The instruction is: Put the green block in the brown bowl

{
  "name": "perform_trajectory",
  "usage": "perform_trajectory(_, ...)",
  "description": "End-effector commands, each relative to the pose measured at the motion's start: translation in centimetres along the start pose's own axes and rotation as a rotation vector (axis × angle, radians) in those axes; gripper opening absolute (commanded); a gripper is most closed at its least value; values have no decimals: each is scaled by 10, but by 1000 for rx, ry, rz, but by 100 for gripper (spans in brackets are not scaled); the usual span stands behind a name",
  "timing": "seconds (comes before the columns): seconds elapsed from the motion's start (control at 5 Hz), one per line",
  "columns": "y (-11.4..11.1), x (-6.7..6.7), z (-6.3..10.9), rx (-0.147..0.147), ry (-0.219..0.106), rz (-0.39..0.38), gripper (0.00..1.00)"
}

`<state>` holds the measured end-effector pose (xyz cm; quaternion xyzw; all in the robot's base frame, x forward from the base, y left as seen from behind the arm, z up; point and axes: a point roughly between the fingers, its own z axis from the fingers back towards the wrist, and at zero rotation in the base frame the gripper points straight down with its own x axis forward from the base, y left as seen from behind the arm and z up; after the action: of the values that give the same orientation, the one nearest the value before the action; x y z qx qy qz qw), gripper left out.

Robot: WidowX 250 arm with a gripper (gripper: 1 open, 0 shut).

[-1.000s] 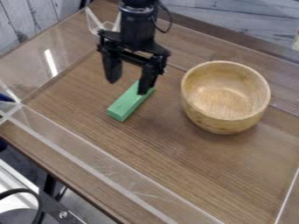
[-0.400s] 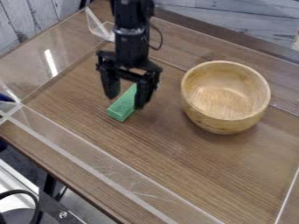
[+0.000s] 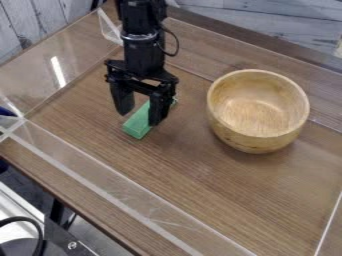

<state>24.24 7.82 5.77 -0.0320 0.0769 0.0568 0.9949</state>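
Green, flat on the wooden counter (image 3: 201, 210), the green block (image 3: 138, 124) lies between the black gripper (image 3: 142, 107) fingers — they are spread wide, straddling it. The brown bowl (image 3: 258, 110) stands apart, to the right.

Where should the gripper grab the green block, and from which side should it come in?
Grip the green block across its narrow width, near the middle of its length, coming straight down from above. It lies flat on the table, so only the top and long sides are reachable, and the short width fits between the fingers. The open gripper already hangs over it, jaws either side.
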Motion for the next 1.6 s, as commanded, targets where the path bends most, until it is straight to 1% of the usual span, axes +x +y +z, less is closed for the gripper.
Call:
perform_trajectory(0.0, 1, 19, 15, -19, -59, -24, 100)
perform_trajectory(0.2, 1, 30, 16, -48, -54, -42, 100)
perform_trajectory(0.6, -6, 12, 25, -68, -79, -122, 100)
perform_trajectory(0.8, -9, 14, 21, -68, -113, -107, 100)
perform_trajectory(1.0, -10, 17, 17, -65, -141, -90, 0)
perform_trajectory(1.2, -12, 13, 20, -65, -186, -129, 100)
perform_trajectory(1.4, -13, 12, 18, -61, -216, -159, 100)
